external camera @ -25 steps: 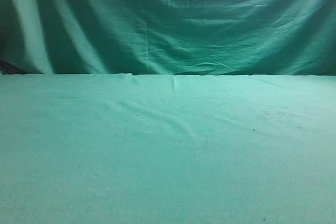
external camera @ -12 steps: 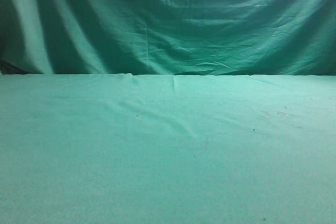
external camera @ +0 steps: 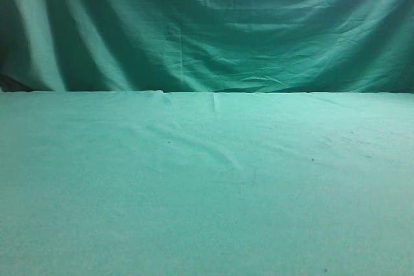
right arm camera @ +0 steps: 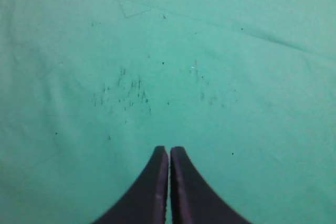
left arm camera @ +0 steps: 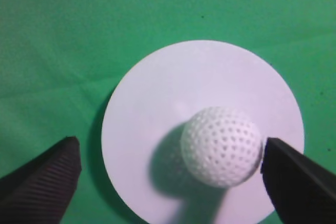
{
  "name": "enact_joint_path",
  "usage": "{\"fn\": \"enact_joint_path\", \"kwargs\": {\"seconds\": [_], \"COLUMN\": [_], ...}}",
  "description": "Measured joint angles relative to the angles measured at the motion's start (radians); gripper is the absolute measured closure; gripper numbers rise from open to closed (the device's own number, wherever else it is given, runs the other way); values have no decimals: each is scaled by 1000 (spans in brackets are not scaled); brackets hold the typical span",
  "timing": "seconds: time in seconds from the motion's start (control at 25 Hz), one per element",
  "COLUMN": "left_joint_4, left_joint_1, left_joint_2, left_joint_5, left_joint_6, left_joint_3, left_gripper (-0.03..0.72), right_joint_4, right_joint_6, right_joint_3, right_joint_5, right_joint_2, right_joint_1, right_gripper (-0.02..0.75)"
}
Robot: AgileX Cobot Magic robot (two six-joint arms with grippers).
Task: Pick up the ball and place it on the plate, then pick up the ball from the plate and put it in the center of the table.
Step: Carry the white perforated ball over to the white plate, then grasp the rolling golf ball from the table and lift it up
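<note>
In the left wrist view the white dimpled golf ball (left arm camera: 221,146) rests on a round white plate (left arm camera: 157,98) lying on the green table cloth (left arm camera: 52,51). My left gripper (left arm camera: 170,148) is open wide above the plate. Its right finger (left arm camera: 294,179) is close beside the ball, and I cannot tell if they touch. Its left finger (left arm camera: 44,182) is far off, past the plate's left rim. My right gripper (right arm camera: 169,151) is shut and empty over bare cloth. The exterior view shows the table (external camera: 207,185) only, with no ball, plate or arms in view.
A darker green cloth backdrop (external camera: 207,30) hangs behind the table's far edge. The cloth under my right gripper carries small dark specks (right arm camera: 126,90) and faint creases.
</note>
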Motion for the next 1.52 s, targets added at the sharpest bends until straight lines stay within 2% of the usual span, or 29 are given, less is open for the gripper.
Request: {"fn": "enact_joint_path", "kwargs": {"seconds": [0.16,0.32,0.4,0.6,0.64,0.88,0.96,1.0,1.04,1.08,1.2,1.32,1.44,1.48,1.52], "left_joint_4": [-41,-86,-95,-137,-158,-291,-326,-336,-340,-342,-363,-414,-503,-535,-564], "left_joint_1": [-16,-84,-121,-168,-168,-168,-168,-168,-168,-168,-168,-168,-168,-168,-168], "left_joint_2": [-17,-58,-69,-79,-82,-200,-254,-294,-323,-359,-456,-555,-662,-691,-726], "left_joint_5": [16,75,119,244,265,302,305,306,311,316,322,311,263,245,228], "left_joint_6": [0,0,0,0,0,67,78,81,86,90,97,141,219,250,283], "left_joint_3": [-7,-81,-122,-239,-255,-272,-272,-272,-274,-274,-272,-231,-121,-84,-39], "left_gripper": [45,263,337,337,378,363,433,483,530,593,688,688,688,688,688], "right_joint_4": [0,0,0,0,0,-4,-4,-4,-4,-4,-4,-4,-2,0,0], "right_joint_6": [0,-27,-35,-38,-38,-47,-50,-60,-70,-80,-98,-104,-112,-114,-114], "right_joint_3": [0,0,0,0,0,-1,-2,-2,-2,-2,-2,-2,-2,-2,-5], "right_joint_5": [0,0,0,0,0,5,12,15,17,17,18,18,16,16,14], "right_joint_2": [0,0,0,0,0,0,0,0,0,0,0,0,4,12,24], "right_joint_1": [0,0,0,0,0,0,0,0,0,0,2,22,77,106,137], "right_gripper": [738,738,738,738,738,738,738,688,688,631,505,365,230,208,220]}}
